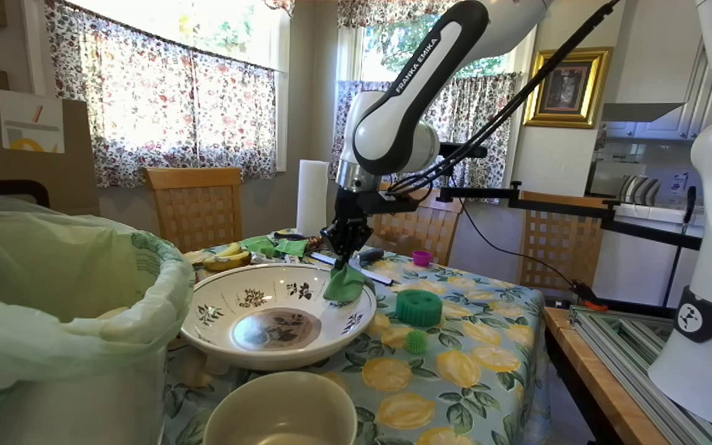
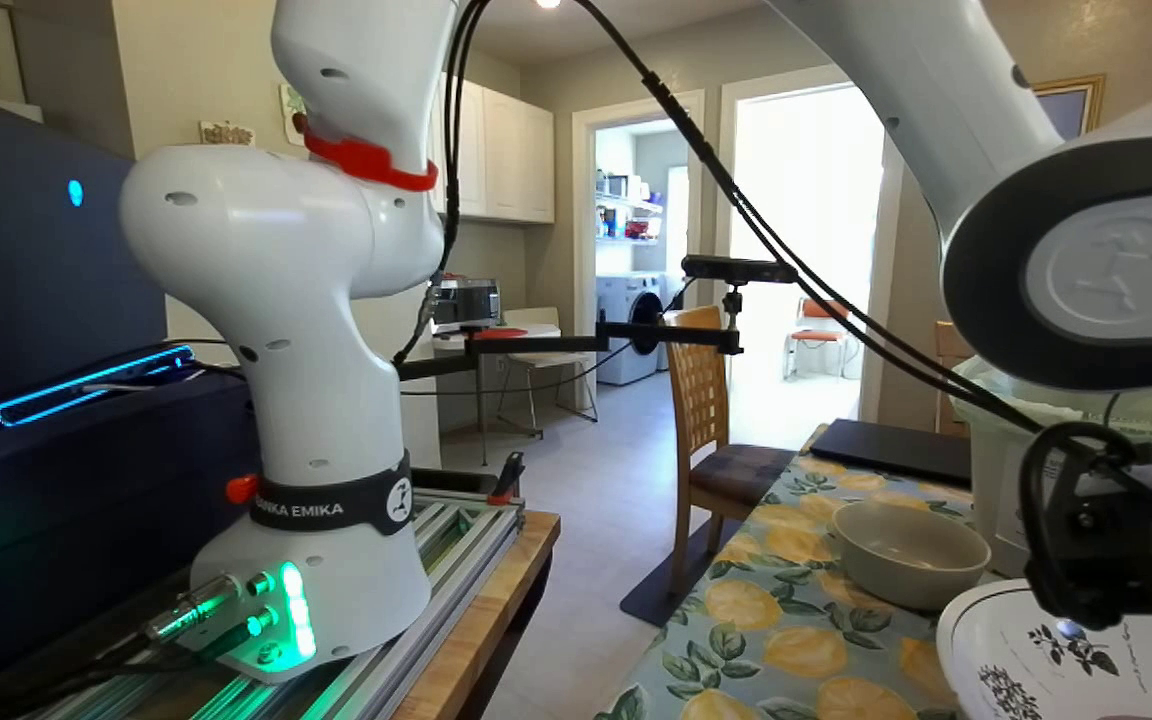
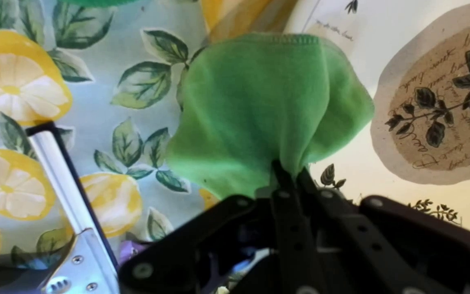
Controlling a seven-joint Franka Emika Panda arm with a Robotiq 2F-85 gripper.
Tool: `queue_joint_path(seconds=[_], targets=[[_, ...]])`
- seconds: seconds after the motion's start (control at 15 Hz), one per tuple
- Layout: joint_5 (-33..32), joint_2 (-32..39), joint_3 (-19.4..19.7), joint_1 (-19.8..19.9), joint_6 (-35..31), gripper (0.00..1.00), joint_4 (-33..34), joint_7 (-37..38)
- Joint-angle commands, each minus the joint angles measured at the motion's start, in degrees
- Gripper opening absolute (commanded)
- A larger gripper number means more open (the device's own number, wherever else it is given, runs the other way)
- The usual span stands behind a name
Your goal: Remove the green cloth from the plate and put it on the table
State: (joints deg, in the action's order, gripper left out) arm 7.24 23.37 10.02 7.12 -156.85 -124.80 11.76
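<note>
My gripper (image 1: 342,262) points down over the rim of the plate, on the side nearer the robot base. It is shut on a green cloth (image 1: 345,285), which hangs bunched from the fingertips. In the wrist view the gripper (image 3: 291,169) pinches one edge of the green cloth (image 3: 255,106), which hangs over both plate and tablecloth. I cannot tell whether the cloth touches the rim. The wide white plate (image 1: 226,303) has dark leaf prints; part of it shows in an exterior view (image 2: 976,640). The table (image 1: 486,337) has a lemon-print cloth. The fingertips are out of view in that exterior view.
A squeegee (image 3: 61,175) lies beside the plate. A green round object (image 1: 418,308), a green spiky ball (image 1: 416,341) and a pink cup (image 1: 421,258) stand nearby. A beige bowl (image 1: 282,408), a bag-lined bin (image 1: 84,383), bananas (image 1: 226,259) and more green cloths (image 1: 275,246) surround the plate.
</note>
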Motion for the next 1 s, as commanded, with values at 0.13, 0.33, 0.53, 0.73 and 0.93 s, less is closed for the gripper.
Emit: queue_joint_path(seconds=[0.13, 0.33, 0.53, 0.73, 0.93], targets=[[2.1, -2.0, 0.3, 1.2, 1.8, 0.01, 2.9, 2.3], [3.6, -2.8, 0.8, 2.2, 2.2, 0.01, 4.8, 4.1], [3.8, -2.4, 2.4, 2.5, 1.9, 0.01, 6.6, 7.5], [3.0, -1.0, 4.2, 2.0, 1.4, 0.01, 7.8, 11.3], [2.8, 0.6, 5.5, 1.5, 0.9, 0.01, 8.4, 15.1]])
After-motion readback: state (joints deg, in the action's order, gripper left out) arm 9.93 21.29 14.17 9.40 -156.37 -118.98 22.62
